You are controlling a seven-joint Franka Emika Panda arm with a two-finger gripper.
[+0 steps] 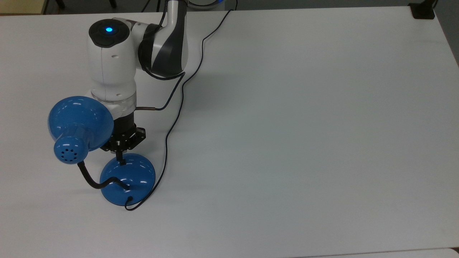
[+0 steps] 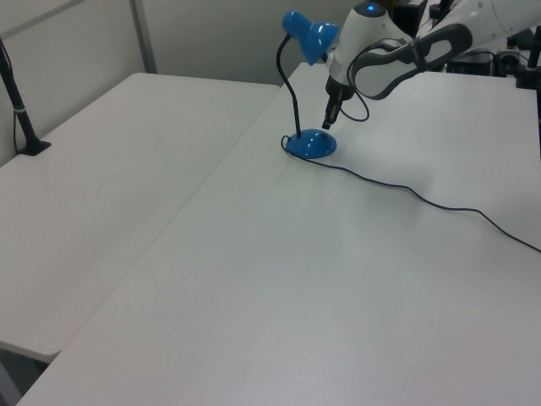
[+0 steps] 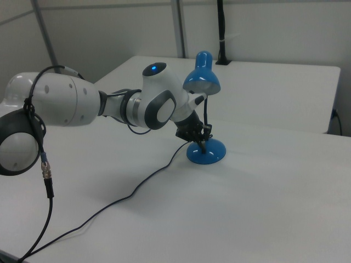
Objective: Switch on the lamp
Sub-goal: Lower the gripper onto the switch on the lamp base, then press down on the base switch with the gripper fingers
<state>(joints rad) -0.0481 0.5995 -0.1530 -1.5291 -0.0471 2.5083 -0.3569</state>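
On the big white table (image 1: pixel 304 125), near the top view's left edge, the lamp (image 1: pixel 127 179) is standing, its black cord (image 1: pixel 179 107) trailing far across. Right above its round base, the tool (image 1: pixel 119 157) is pointing down with fingers pressed together, holding nothing. Beside it, another white table (image 2: pixel 93 178) is sitting by grey walls.

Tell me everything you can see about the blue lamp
The lamp is glossy blue: a cone shade, a bent black neck and a round domed base standing on the white table. A thin black cord runs from the base. The gripper points down at the small black switch. No glow shows in the shade.
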